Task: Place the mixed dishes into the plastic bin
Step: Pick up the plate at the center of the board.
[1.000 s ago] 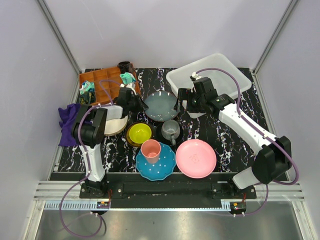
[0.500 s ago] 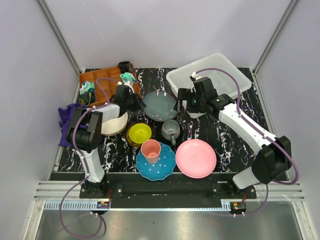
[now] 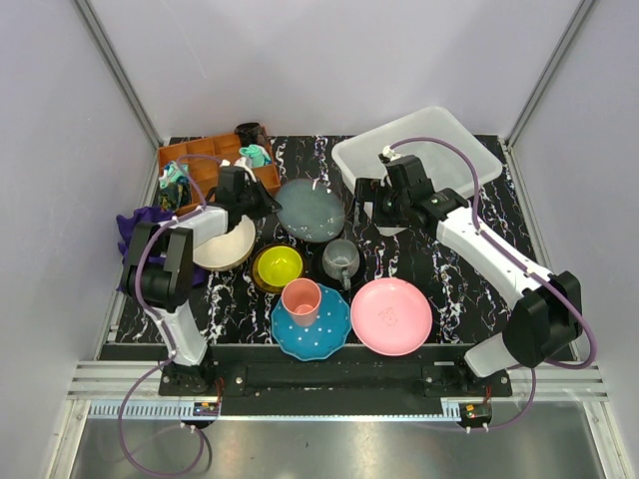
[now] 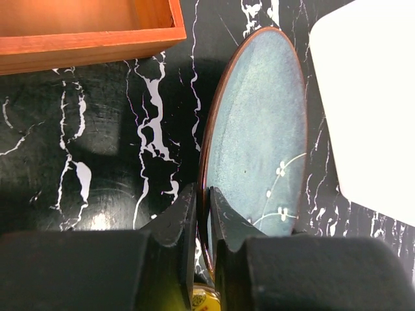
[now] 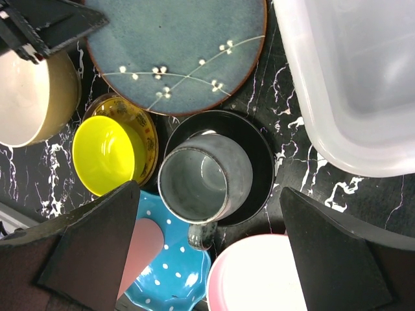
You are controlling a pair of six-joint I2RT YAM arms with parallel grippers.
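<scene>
Shifted left since before, grey-blue plate (image 3: 310, 210), black marbled table (image 3: 409, 254), grey walls (image 3: 300, 60)

Wooden tray (image 3: 190, 152) near purple cloth (image 3: 133, 232) on marbled table (image 3: 439, 269).

Black white-veined marble tabletop (image 3: 235, 304) is carrying a translucent white plastic bin (image 3: 439, 122), brown wooden tray (image 3: 190, 158), purple cloth (image 3: 130, 235), pink plate (image 3: 391, 315), blue dotted plate (image 3: 324, 334).

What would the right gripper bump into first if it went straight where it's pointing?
Probably the grey mug on the black saucer; it lies straight ahead of the open right gripper, though depth is unclear.
</scene>
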